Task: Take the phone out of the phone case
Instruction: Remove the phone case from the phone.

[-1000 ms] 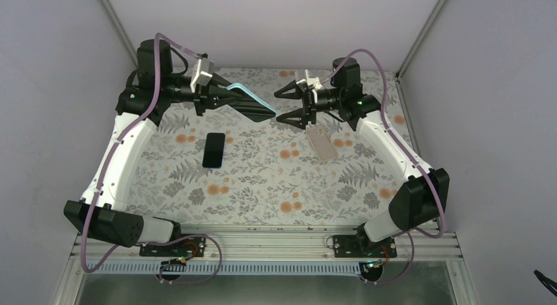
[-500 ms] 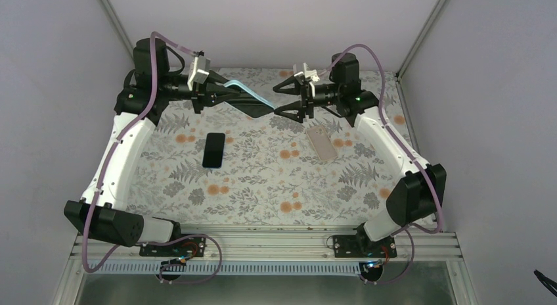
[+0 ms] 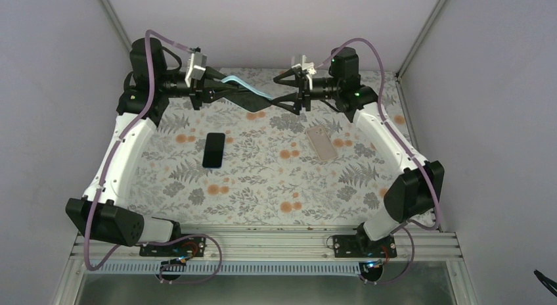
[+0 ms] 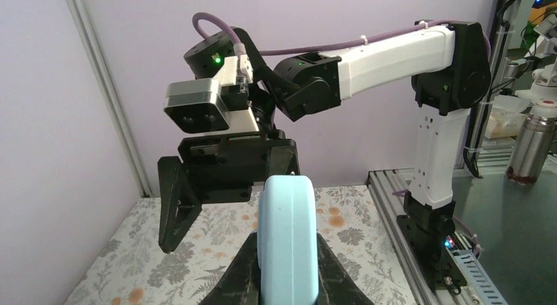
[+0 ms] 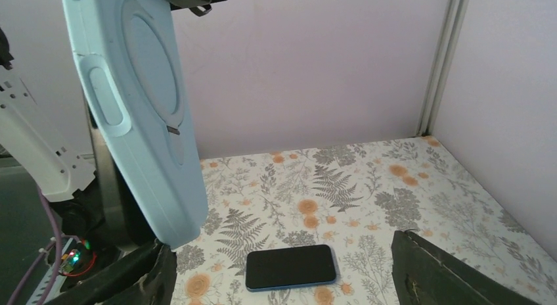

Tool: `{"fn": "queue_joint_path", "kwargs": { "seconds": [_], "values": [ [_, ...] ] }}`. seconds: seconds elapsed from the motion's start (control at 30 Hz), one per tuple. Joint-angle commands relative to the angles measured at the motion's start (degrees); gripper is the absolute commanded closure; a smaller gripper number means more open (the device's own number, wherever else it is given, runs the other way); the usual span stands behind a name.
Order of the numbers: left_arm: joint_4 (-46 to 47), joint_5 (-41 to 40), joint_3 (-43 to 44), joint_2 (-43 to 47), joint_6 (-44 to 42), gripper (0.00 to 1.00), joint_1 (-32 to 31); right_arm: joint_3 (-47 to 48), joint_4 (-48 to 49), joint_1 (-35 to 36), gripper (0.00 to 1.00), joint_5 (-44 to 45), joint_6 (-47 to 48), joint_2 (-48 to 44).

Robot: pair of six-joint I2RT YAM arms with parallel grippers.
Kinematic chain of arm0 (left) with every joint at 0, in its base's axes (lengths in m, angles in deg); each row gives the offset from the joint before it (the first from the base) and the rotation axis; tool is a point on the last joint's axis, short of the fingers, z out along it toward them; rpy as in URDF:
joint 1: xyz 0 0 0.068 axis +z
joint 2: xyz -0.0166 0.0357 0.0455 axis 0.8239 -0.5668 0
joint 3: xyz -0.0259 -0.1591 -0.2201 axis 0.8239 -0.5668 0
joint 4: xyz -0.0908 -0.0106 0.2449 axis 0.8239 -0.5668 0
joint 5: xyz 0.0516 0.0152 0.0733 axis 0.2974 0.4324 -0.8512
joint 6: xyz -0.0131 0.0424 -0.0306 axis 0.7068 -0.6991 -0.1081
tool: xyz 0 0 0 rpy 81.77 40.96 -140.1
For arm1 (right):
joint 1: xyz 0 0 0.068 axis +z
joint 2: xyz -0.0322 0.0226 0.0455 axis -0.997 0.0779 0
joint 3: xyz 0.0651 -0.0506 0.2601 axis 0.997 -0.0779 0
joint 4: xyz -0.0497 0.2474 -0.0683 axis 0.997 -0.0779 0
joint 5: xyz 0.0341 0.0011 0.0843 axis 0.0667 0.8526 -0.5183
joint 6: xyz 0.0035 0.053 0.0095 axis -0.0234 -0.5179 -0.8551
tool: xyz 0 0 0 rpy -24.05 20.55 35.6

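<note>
My left gripper (image 3: 226,90) is shut on one end of a light blue phone case (image 3: 244,85) and holds it in the air over the back of the table. In the left wrist view the case (image 4: 287,233) stands edge-on between the fingers. My right gripper (image 3: 276,92) is open, facing the left one, with the free end of the case by the tip of its front finger. In the right wrist view the case's back (image 5: 138,114) hangs by the left finger (image 5: 141,279). I cannot tell whether a phone sits inside the case.
A black phone with a blue rim (image 3: 213,150) lies flat on the floral mat (image 3: 263,180), also in the right wrist view (image 5: 291,267). A beige phone (image 3: 320,142) lies at the right. Grey walls close the back and sides.
The right gripper has moved toward the back wall. The right gripper has closed in leftward, and the case's free end still lies by the tip of its front finger.
</note>
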Motion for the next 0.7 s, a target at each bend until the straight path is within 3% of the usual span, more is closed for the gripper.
{"fn": "queue_joint_path", "kwargs": {
  "seconds": [0.0, 0.67],
  "values": [
    [0.4, 14.4, -2.0, 0.4, 4.2, 0.98, -1.9, 3.9, 5.1, 0.6, 0.2, 7.1, -2.5, 1.2],
    [0.0, 16.7, -2.5, 0.2, 3.8, 0.98, -3.9, 7.6, 6.6, 0.9, 0.2, 10.8, -2.6, 3.2]
  ]
}}
